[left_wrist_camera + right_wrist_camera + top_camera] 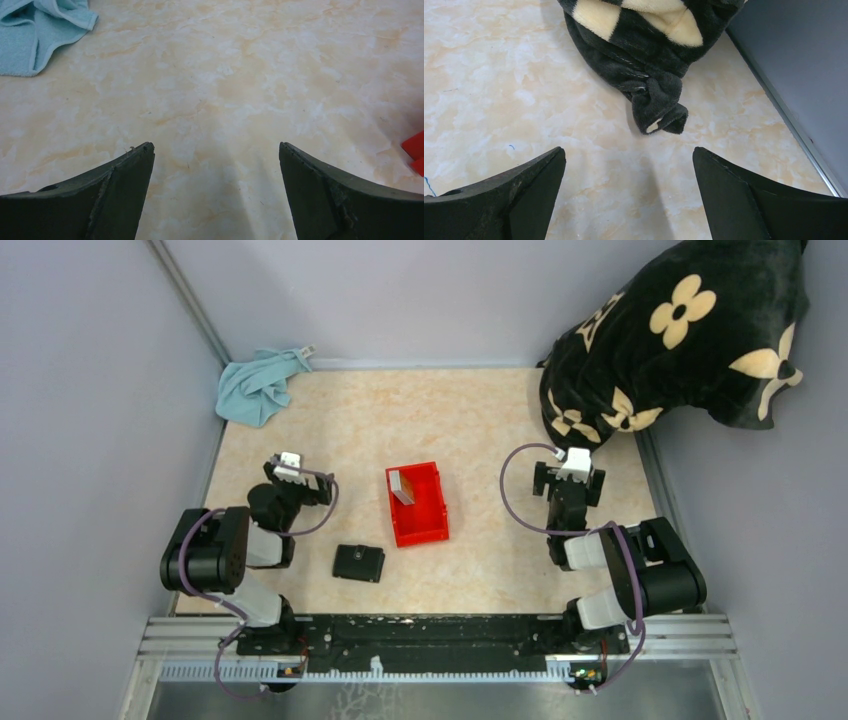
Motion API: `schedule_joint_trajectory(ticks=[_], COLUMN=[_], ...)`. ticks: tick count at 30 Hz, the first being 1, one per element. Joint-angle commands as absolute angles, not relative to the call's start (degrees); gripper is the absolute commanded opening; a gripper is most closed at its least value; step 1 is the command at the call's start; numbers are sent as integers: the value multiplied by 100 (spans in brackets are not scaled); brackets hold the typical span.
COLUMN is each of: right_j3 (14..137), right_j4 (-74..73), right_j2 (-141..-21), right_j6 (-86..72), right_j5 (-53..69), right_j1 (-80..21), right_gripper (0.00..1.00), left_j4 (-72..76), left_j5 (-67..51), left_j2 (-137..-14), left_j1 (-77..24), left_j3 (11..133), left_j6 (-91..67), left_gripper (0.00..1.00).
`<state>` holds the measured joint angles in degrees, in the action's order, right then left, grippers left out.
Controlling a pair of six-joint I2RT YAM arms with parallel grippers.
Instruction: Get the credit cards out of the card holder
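The card holder lies flat and shut on the counter, close to the near edge and a little left of its middle, with nothing touching it. Just beyond it to the right, about mid-counter, stands a red bin. Toward the bin's far left corner, what look like credit cards, tan and grey, lean upright, too small here to count.

The left tool hangs over bare counter toward the left edge, its 2 fingers spread wide with nothing between them. The right tool is likewise spread and empty near the right edge, facing a black plush blanket with cream flowers heaped in the far right corner. A light blue cloth is crumpled in the far left corner.
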<state>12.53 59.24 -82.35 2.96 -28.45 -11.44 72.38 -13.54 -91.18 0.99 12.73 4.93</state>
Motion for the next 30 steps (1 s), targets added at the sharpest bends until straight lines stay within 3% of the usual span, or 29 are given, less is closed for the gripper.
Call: schedule_joint_trajectory(ticks=[1, 5, 13, 20, 25, 30], right_j3=[1450, 1448, 1449, 1448, 1448, 1450], right_j4=[6328, 6328, 6328, 6328, 6328, 6328], right_j2=[-8156, -8154, -8156, -8156, -8156, -8156], right_j6=[311, 308, 308, 308, 308, 308], right_j5=[-2867, -2871, -2868, -2866, -2867, -2868], right_j1=[-1102, -1101, -1104, -1105, -1102, -1100], right_gripper=[99, 99, 99, 99, 99, 99], left_j4=[6861, 5158, 4690, 4129, 1701, 96], left_j5=[-2095, -2732, -2230, -2116, -1306, -546], left_j2=[-8699, -7702, -6451, -5621, -5213, -4861], left_j1=[76, 15, -503, -1829, -2831, -2934], left_j3=[1464, 1928, 1706, 2040, 3154, 3725], left_j6=[786, 1050, 855, -138, -105, -854], left_gripper=[99, 99, 99, 99, 99, 99])
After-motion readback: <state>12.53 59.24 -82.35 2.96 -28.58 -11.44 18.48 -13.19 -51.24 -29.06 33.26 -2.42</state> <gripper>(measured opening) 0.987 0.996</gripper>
